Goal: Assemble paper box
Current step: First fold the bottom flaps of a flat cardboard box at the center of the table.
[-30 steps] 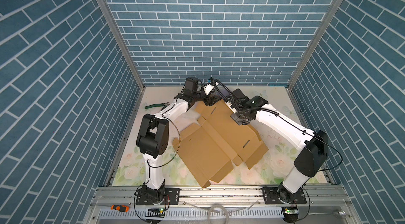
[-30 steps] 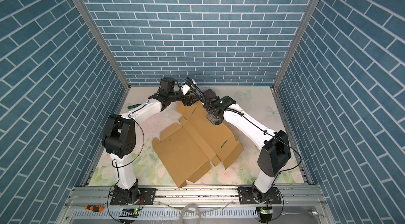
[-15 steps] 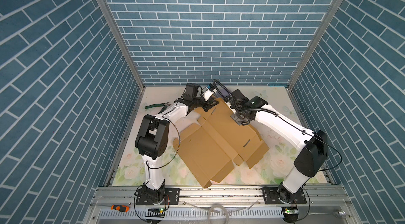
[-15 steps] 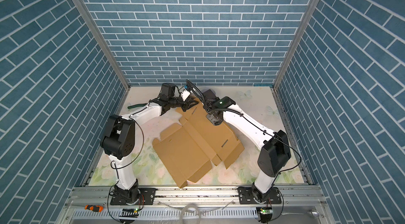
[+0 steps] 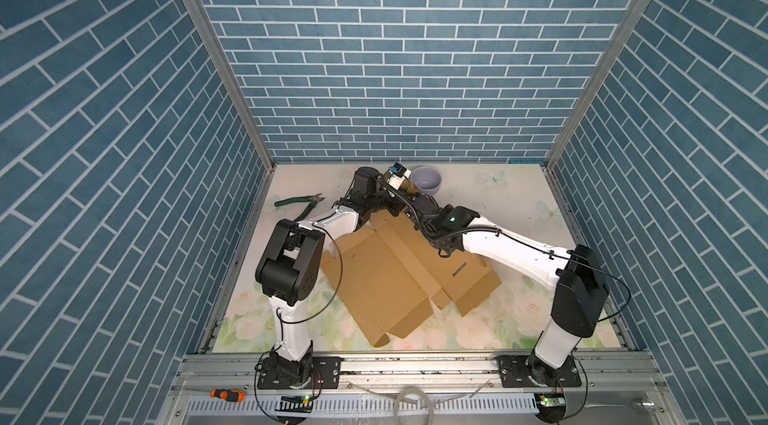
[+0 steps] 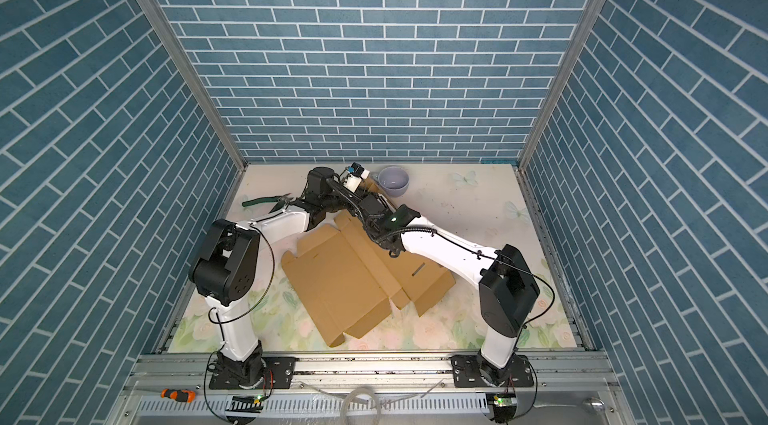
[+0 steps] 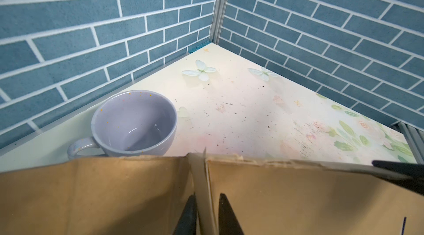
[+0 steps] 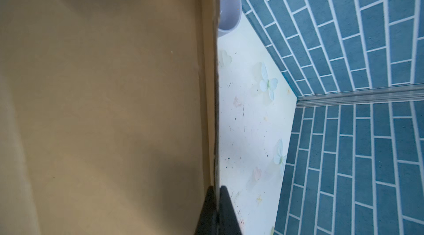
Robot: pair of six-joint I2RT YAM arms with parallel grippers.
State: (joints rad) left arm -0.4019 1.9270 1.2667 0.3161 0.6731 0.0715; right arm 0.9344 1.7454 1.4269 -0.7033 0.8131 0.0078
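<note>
The paper box (image 5: 386, 277) is lying on the flowered table (image 5: 507, 202) as a mostly flat brown sheet. Its near end is pointing toward the arm bases, and its far end is raised close to a lilac cup (image 5: 424, 180) by the back wall. Both arms are reaching to that far end.

In the left wrist view, the left gripper (image 7: 206, 201) is closing on a narrow upright flap. The cardboard is standing edge-on between its two dark fingers, but the jaws are not yet closed on it. In the right wrist view, the right gripper (image 8: 216, 190) is nipping the thin edge of a raised panel, with its jaws pressed together on the card.

Taking hold of two neighbouring pieces at once looks meant to stand a wall up while steadying the flap beside it, so the corner can be folded square. The rest of the sheet is resting unfolded, so the assembly seems to be at an early stage. Green-handled pliers (image 5: 299, 202) are lying clear of the sheet beside the left arm, playing no part.
</note>
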